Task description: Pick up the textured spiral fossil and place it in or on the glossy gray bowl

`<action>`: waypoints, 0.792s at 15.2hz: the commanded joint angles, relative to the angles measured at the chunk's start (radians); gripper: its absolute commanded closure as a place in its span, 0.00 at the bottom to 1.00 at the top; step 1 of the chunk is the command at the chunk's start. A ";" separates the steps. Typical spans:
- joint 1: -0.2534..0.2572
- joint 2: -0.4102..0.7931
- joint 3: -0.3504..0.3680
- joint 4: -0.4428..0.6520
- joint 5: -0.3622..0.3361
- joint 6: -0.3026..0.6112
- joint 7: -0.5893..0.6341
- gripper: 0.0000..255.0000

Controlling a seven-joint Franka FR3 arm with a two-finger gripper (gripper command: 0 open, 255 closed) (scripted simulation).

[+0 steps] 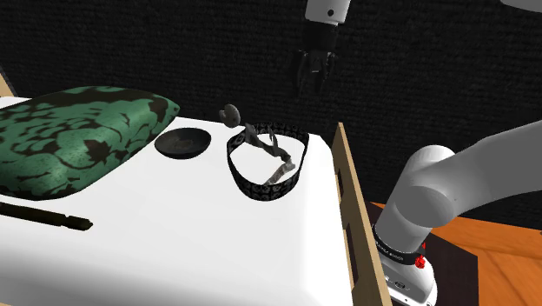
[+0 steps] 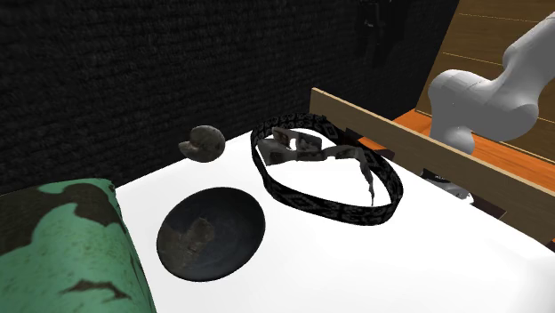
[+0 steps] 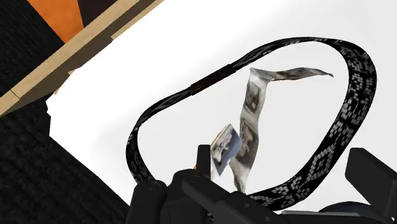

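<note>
The spiral fossil [image 1: 231,113] [image 2: 203,142] is a small grey-brown ridged lump standing at the far edge of the white table [image 1: 191,235]. Just in front of it sits the shallow dark grey bowl [image 1: 182,143] [image 2: 211,233], with nothing in it. My gripper [image 1: 313,87] hangs open in the air, well above the table and off toward the shoulder view's right of the fossil. In the wrist view the gripper [image 3: 286,184] holds nothing. Its fingers [image 3: 202,159] stand wide apart over a black patterned band [image 3: 343,137].
The band [image 1: 265,165] [image 2: 325,173] lies looped beside the fossil, around a crumpled grey strip [image 3: 251,127]. A green-and-black cushion [image 1: 74,139] fills the table's left side. A dark rod [image 1: 43,216] lies near the front. A wooden rail [image 1: 349,200] borders the right side.
</note>
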 commanded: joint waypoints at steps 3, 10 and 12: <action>-0.004 0.068 0.005 0.018 -0.005 0.051 0.001 0.00; -0.016 0.320 0.019 0.122 -0.030 0.199 0.011 0.00; -0.020 0.395 0.022 0.163 -0.039 0.231 0.016 0.00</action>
